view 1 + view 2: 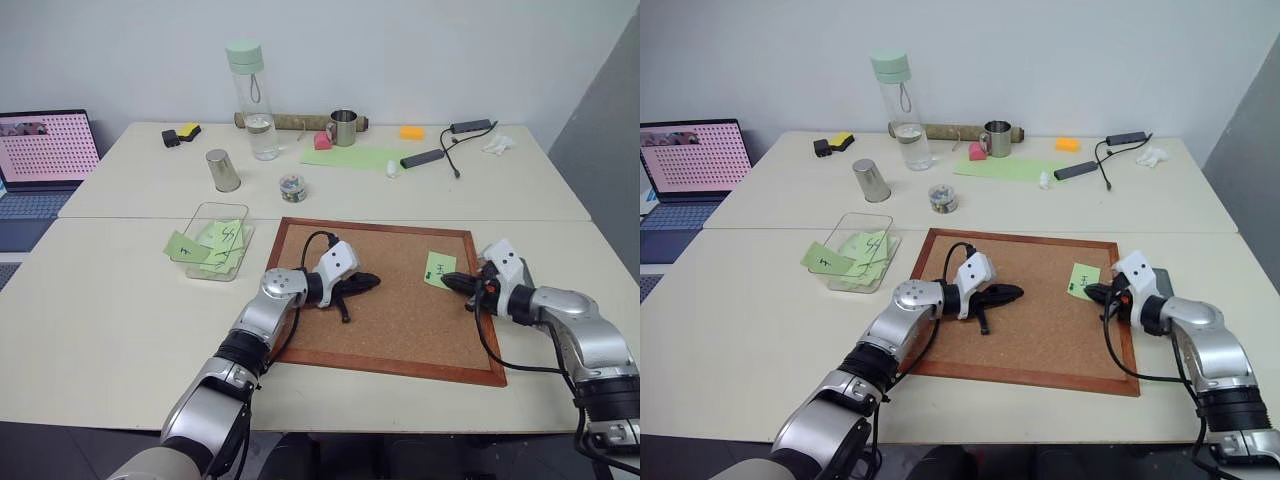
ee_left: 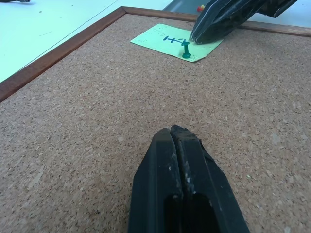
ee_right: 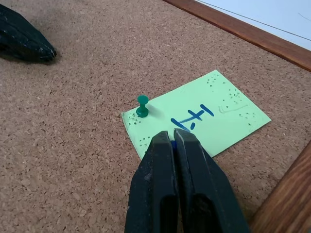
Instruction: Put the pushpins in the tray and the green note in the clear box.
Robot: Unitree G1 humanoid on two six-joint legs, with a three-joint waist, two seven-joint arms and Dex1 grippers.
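Observation:
The green note (image 3: pixel 214 116) lies on the cork board (image 1: pixel 400 320) near its right frame, held by a green pushpin (image 3: pixel 142 106) at one corner. My right gripper (image 3: pixel 173 133) is shut with its tips on the note's near edge; a blue speck shows between them, and I cannot tell what it is. My left gripper (image 1: pixel 375 280) is held shut and empty above the middle of the board, pointing at the note. The clear box (image 1: pixel 203 210) stands left of the board with several green notes in it. The tray is mostly hidden behind my right gripper; its grey-green corner (image 2: pixel 183 5) shows past the frame.
On the far table stand a water bottle (image 1: pixel 252 100), two metal cups (image 1: pixel 223 170), a small round jar (image 1: pixel 293 187), a long green sheet (image 1: pixel 350 157) and cables. A laptop (image 1: pixel 45 150) sits at the far left. Black cables trail from both wrists over the board.

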